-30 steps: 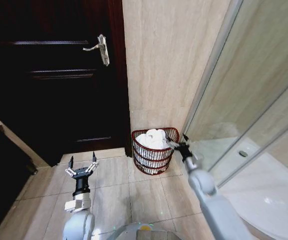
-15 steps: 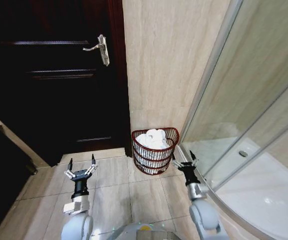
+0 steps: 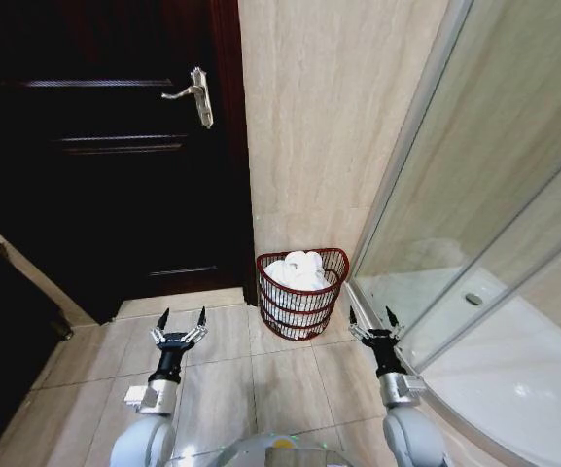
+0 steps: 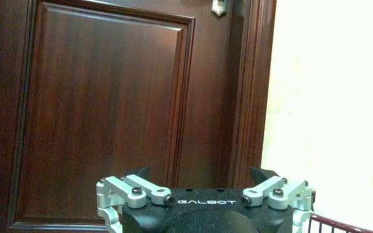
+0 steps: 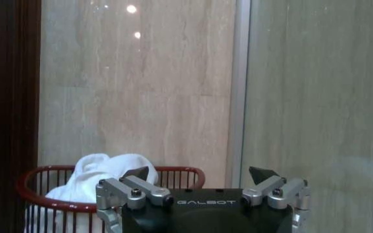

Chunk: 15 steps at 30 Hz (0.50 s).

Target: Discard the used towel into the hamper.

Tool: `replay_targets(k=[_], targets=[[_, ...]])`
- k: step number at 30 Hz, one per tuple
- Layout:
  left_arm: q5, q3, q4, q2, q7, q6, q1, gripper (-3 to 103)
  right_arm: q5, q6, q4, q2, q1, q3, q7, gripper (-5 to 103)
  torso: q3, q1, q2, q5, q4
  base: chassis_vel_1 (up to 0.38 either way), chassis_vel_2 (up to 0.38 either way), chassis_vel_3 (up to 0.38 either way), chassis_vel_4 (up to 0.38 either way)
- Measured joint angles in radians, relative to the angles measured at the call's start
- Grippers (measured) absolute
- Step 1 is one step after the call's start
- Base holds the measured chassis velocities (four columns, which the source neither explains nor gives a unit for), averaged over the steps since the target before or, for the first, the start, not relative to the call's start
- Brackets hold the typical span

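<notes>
The hamper [image 3: 302, 309], a dark red wire basket, stands on the floor against the beige wall. A white towel [image 3: 297, 269] lies heaped inside it and rises above the rim. In the right wrist view the hamper [image 5: 44, 191] and the towel [image 5: 99, 177] sit ahead of the gripper. My right gripper [image 3: 368, 318] is open and empty, held well above the floor just right of the hamper. My left gripper [image 3: 182, 320] is open and empty too, left of the hamper in front of the door.
A dark wooden door [image 3: 105, 156] with a metal lever handle [image 3: 193, 95] stands to the left. A glass shower screen [image 3: 474, 195] and its curved tray [image 3: 494, 360] close off the right. Tiled floor [image 3: 261, 379] lies between my arms.
My right arm has drawn back from the hamper's rim and come down slightly to the right of it. The left gripper has shifted slightly right and lower. The towel stays in the hamper.
</notes>
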<state>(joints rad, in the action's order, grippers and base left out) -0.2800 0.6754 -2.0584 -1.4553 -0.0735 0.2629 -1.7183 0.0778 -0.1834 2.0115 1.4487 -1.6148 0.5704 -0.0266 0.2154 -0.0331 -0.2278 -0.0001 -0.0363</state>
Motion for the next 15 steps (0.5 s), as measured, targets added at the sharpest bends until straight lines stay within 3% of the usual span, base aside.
replay_targets(k=[15], targets=[[0.035, -0.002, -0.004, -0.033, 0.007, -0.001, 0.014, 100, -0.02, 0.039, 0.017, 0.001, 0.004, -0.005, -0.022, 100, 0.0, 0.0, 0.0, 0.0002, 0.0, 0.0, 0.0, 0.0, 0.0]])
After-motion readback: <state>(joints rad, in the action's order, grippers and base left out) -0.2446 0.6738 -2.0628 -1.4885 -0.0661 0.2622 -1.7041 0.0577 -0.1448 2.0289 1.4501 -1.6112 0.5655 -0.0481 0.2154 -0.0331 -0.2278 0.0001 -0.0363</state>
